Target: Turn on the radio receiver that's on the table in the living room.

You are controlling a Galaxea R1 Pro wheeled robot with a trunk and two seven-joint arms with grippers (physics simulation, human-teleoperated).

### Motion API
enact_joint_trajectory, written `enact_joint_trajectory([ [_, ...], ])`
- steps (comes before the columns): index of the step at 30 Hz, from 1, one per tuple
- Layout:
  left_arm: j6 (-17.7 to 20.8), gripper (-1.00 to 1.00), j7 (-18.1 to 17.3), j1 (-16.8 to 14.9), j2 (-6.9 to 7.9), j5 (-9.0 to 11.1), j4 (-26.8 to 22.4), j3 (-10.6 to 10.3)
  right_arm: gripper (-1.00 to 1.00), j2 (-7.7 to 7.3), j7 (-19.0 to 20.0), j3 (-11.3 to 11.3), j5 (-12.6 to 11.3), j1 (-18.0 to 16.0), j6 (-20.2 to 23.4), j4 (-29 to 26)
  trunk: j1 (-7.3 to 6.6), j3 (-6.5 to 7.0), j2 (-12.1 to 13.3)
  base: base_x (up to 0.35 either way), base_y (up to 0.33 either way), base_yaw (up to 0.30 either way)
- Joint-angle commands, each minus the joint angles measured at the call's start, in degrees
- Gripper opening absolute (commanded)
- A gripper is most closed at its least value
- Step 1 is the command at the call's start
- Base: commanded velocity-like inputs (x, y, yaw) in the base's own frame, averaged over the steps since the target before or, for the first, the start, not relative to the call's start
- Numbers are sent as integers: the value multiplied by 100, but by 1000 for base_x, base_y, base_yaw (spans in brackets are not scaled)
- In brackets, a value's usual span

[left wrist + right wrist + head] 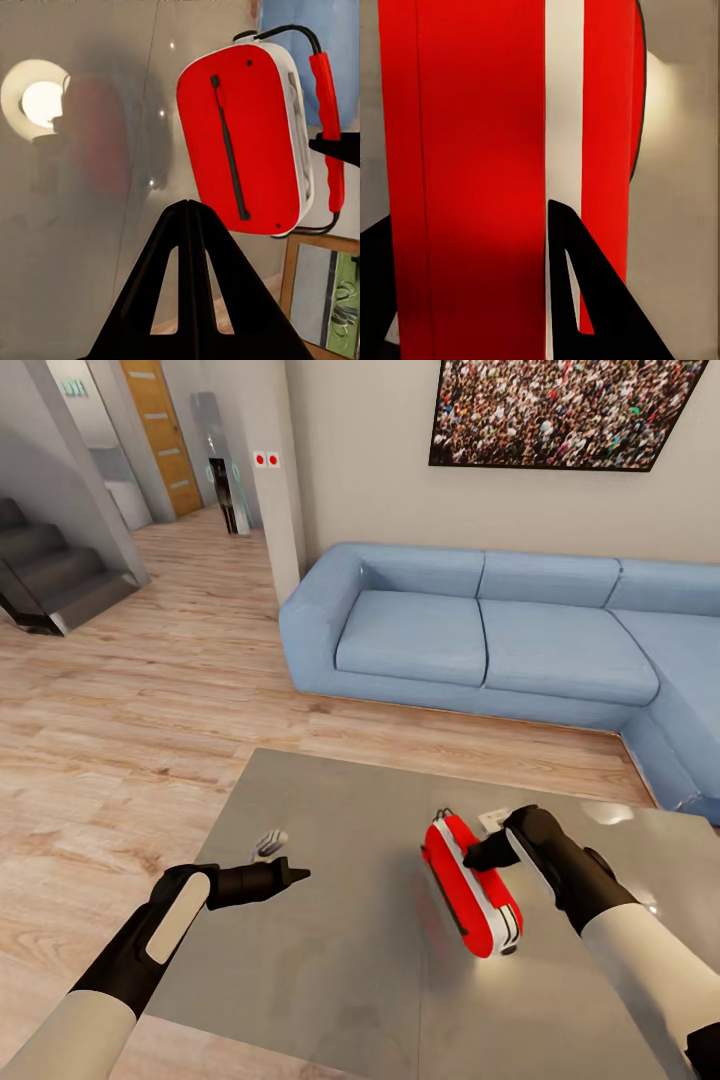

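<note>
The radio receiver (pixel 470 887) hangs in the air above the glossy grey table (pixel 330 960), toward the table's right half, red faces to either side and its white rim band up; in the left wrist view its red face (pixel 238 142) shows a long dark slot, with the wire handle (pixel 327 127) at its far side; the right gripper (pixel 487 853) holds the receiver by its handle, one fingertip (pixel 585 300) over the white band; the left gripper (pixel 296 875) hovers over the table well left of the receiver, fingers pressed together; behind the table sits a blue sofa (pixel 500 635) under a crowd picture (pixel 560 410)
</note>
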Motion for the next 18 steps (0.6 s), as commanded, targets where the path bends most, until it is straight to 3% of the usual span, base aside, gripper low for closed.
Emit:
enact_joint_trajectory([
  [1,0,-100,0,0,0,-2,-1,2,-100,7,-1,1,-30,0,3,0,0,0,0,0,0,0],
  [6,0,-100,-1,1,0,1,-16,3,-100,26,-60,-7,-26,0,3,0,0,0,0,0,0,0],
  [10,0,-100,0,2,5,2,-27,3,-100,103,-371,-8,-27,0,3,187,0,0,0,0,0,0],
  [13,-2,-100,-2,4,1,2,-28,4,-100,204,-500,-6,-27,0,-350,580,0,0,0,0,0,0],
  [18,0,-100,-5,1,8,2,-36,11,-100,224,-513,-8,-37,0,-504,663,0,0,0,0,0,0],
])
